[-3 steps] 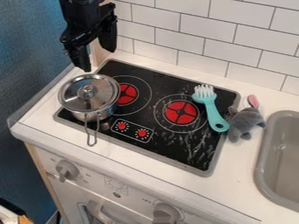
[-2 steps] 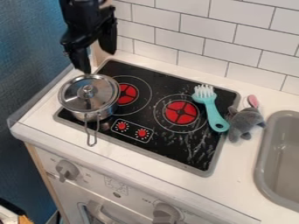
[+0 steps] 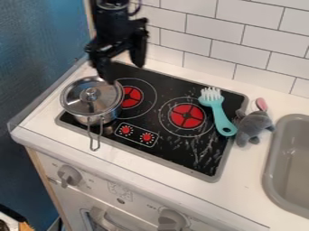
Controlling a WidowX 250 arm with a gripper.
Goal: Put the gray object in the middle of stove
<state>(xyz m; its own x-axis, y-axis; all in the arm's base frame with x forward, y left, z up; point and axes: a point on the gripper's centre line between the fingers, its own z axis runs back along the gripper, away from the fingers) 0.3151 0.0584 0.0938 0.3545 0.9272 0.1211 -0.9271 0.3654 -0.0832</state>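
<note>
"While the end effector (image 3: 125, 72) hangs above the back-left part of the stove (image 3: 205, 164), where's the gray object?"

"Gray plush toy (image 3: 253, 127), pink ear up: on the surface (image 3: 244, 189), between stove and sink (image 3: 269, 176), right by the stove's edge."

"End effector state?"

"Two fingers spread, one tip near the pot lid (image 3: 105, 86) in view. Touching or not, can't tell."

"Rest of stove?"

"Metal pot (image 3: 104, 118), lid on, at the left, handle (image 3: 93, 140) toward the front. Teal brush (image 3: 221, 115) beside the right burner (image 3: 186, 116), bristles to the back, handle end by the toy. Contact with the toy, can't tell."

"Backdrop?"

"White tile wall (image 3: 211, 38)."
</note>
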